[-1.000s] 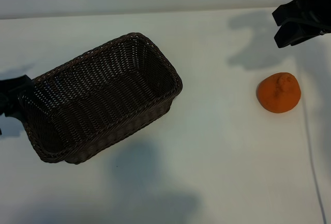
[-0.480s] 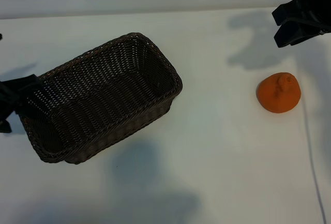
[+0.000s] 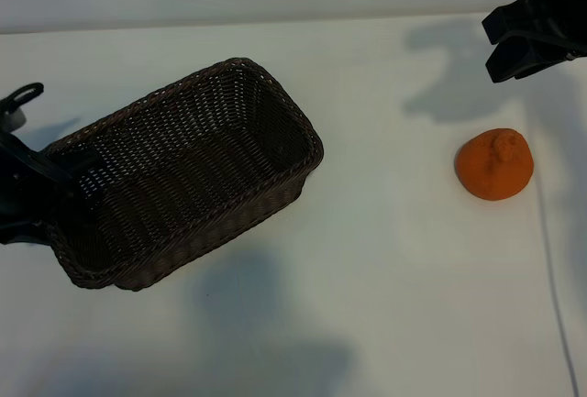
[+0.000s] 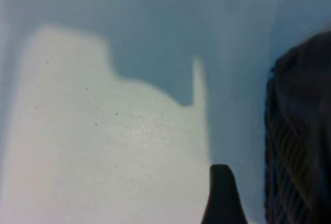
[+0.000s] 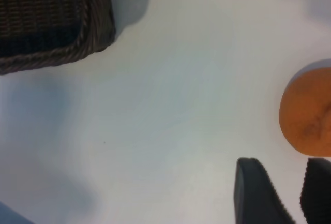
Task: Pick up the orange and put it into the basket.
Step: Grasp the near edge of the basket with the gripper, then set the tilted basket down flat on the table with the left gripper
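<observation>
The orange [image 3: 495, 164] lies alone on the white table at the right, its knob up; part of it shows in the right wrist view [image 5: 307, 113]. My right gripper [image 3: 495, 47] hangs above the table beyond the orange, open with nothing between its fingers [image 5: 258, 193]. The dark woven basket [image 3: 275, 94] sits left of centre, with nothing inside it. My left gripper [image 3: 44, 193] is at the basket's left end, open. In the left wrist view one finger [image 4: 222, 195] stands just clear of the basket wall [image 4: 302, 131].
A thin cable [image 3: 550, 259] runs along the table's right side. The table's far edge [image 3: 275, 26] meets a pale wall. Bare table lies between the basket and the orange and along the front.
The left arm has come further into view at the basket's left end. The right gripper, the orange and the basket have not moved.
</observation>
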